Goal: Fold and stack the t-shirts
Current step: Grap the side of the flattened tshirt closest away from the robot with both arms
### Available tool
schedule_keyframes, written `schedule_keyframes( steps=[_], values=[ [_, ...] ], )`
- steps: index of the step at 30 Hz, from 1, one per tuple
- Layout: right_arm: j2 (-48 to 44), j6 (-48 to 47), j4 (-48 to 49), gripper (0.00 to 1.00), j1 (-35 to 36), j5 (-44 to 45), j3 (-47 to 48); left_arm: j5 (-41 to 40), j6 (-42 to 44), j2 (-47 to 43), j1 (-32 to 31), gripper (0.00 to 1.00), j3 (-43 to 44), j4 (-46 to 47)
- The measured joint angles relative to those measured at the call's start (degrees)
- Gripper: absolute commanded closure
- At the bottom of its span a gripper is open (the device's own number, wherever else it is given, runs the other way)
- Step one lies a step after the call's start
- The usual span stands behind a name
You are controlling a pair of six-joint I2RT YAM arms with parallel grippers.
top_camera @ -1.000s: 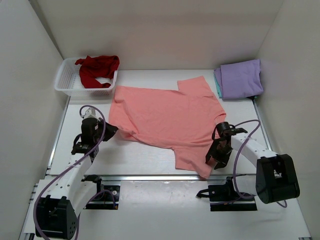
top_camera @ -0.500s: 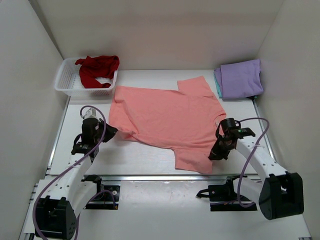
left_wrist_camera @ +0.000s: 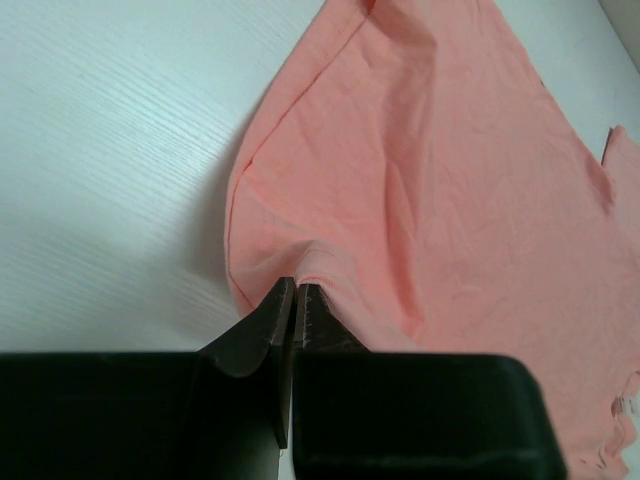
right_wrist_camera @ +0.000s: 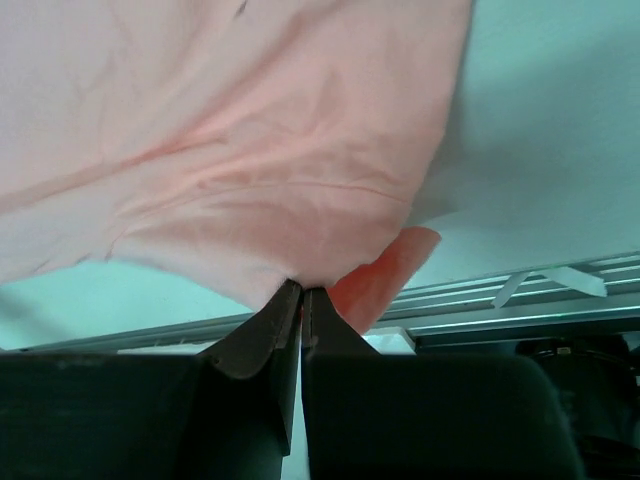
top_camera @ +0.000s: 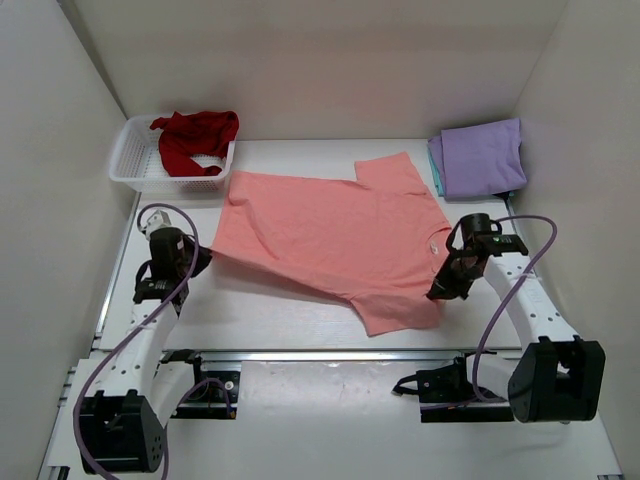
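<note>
**Item 1. Salmon-pink t-shirt** [top_camera: 335,235]: soft matte cloth, laid open and lightly creased in the middle of the white table [top_camera: 260,310]. This is the reference piece. Only the top view shows its whole outline, with one sleeve at the far edge and a corner hanging towards the near rail.

**Item 2. Left gripper** [left_wrist_camera: 295,295]: at the shirt's left edge. The left wrist view shows the dark fingers pressed together on a small raised ridge of cloth. From above, the tips show at the shirt's left corner.

**Item 3. Right gripper** [right_wrist_camera: 301,295]: at the shirt's right edge. The right wrist view shows it pinching the cloth, which is lifted and fills part of the frame, with a darker flap hanging just beside the tips. The top view also shows this contact.

**Item 4. Dark red t-shirt** [top_camera: 195,138]: beyond the shirt's far-left corner, crumpled and draped over the rim of a white plastic lattice basket [top_camera: 135,165]. Its lower part is hidden inside.

**Item 5. Lavender-purple t-shirt** [top_camera: 482,158]: beyond the shirt's far-right corner, folded into a flat rectangle.

**Item 6. Teal t-shirt** [top_camera: 436,175]: under the lavender one. Only a thin edge shows, so its shape cannot be made out.

The table surface shows a fine linear grain in the left wrist view.
</note>
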Motion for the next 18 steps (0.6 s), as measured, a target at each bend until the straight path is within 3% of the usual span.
schedule_keyframes(
  steps=[10, 18],
  values=[
    [8.2, -4.8, 1.9, 1.0, -5.4, -1.1, 7.2, 0.1, 1.5, 2.9, 2.8, 1.0, 0.6, 4.2],
    [18.0, -6.9, 5.0, 1.0, -6.2, -1.7, 13.9, 1.5, 1.2, 11.5, 2.8, 1.0, 0.6, 9.2]
  ],
)
